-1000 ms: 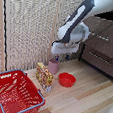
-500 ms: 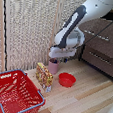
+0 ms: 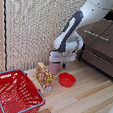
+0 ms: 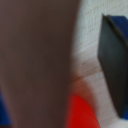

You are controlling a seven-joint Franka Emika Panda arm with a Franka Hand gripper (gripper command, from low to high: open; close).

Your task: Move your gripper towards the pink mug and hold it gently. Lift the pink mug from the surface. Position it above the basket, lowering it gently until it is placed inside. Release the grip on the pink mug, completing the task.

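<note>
The pink mug [image 3: 54,68] stands upright on the wooden surface near the slatted wall, between a yellow box and a red bowl. My gripper [image 3: 57,62] is straight above it, with one finger down inside it and the other outside its wall. In the wrist view the mug [image 4: 37,60] fills most of the picture as a blurred pinkish wall. One dark-blue finger [image 4: 114,65] stands apart from it with a light gap between, so the jaws are open. The red wire basket [image 3: 16,90] with its blue-grey rim sits on the wooden surface at the exterior view's left, empty.
A yellow patterned box [image 3: 44,76] stands just to the exterior view's left of the mug. A shallow red bowl [image 3: 67,80] lies to its right and shows in the wrist view [image 4: 82,112]. A dark wooden cabinet [image 3: 101,47] is at the right.
My gripper has come down towards the mug and now has its fingers astride the mug's wall. The mug, bowl, box and basket have not moved.
</note>
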